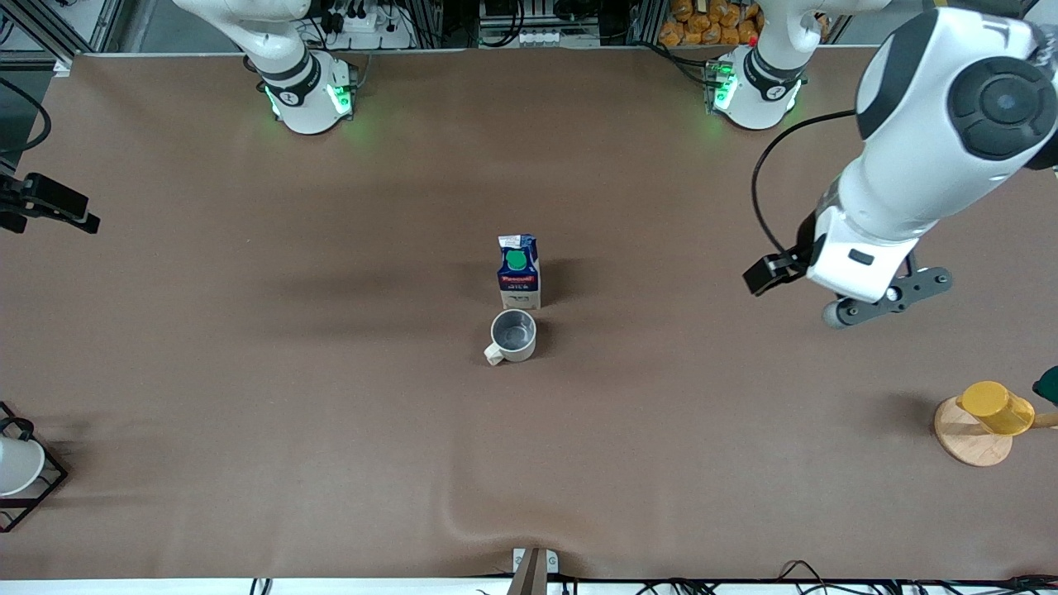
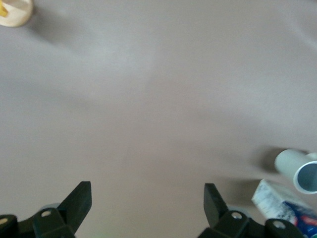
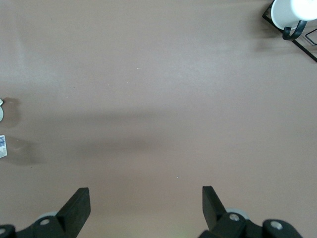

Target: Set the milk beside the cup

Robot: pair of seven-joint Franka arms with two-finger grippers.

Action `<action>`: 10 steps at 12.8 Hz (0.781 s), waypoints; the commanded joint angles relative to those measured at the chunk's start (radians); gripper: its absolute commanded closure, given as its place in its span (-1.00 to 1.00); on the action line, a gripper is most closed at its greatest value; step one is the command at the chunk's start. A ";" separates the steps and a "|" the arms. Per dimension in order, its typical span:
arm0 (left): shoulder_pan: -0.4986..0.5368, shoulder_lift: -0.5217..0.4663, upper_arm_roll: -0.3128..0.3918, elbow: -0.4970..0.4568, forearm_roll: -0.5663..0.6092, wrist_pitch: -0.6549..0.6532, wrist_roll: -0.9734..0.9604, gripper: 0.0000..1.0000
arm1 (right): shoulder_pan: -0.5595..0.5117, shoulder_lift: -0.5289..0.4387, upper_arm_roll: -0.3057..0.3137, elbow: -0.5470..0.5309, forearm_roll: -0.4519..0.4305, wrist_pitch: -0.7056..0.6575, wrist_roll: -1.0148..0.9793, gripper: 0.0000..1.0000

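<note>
Milk (image 1: pixel 519 273), a small upright carton likely light and easily dented, best pinched across its flat sides, stands mid-table just beside the cup (image 1: pixel 513 335), while left gripper (image 2: pixel 147 208) and right gripper (image 3: pixel 146 210) hover open, empty.

This is a robot laboratory. Two white arms are bolted on bases with green lights (image 1: pixel 312 97) at 12 o'clock of a wide brown tabletop (image 1: pixel 331 372). Past that edge stand aluminium frame bars (image 1: pixel 450 21), power strips (image 1: pixel 541 37) and many cables. More black cables (image 1: pixel 826 578) lie along the 6 o'clock edge.
</note>
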 commanded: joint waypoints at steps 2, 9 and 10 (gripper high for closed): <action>0.102 -0.172 -0.007 -0.128 0.005 -0.044 0.221 -1.00 | -0.006 0.001 0.007 0.011 -0.009 -0.006 0.008 -1.00; 0.159 -0.312 0.063 -0.206 -0.070 -0.078 0.563 -1.00 | -0.006 0.001 0.007 0.011 -0.009 -0.006 0.008 -1.00; 0.183 -0.312 0.065 -0.205 -0.074 -0.073 0.563 -1.00 | -0.006 0.001 0.007 0.011 -0.009 -0.006 0.008 -1.00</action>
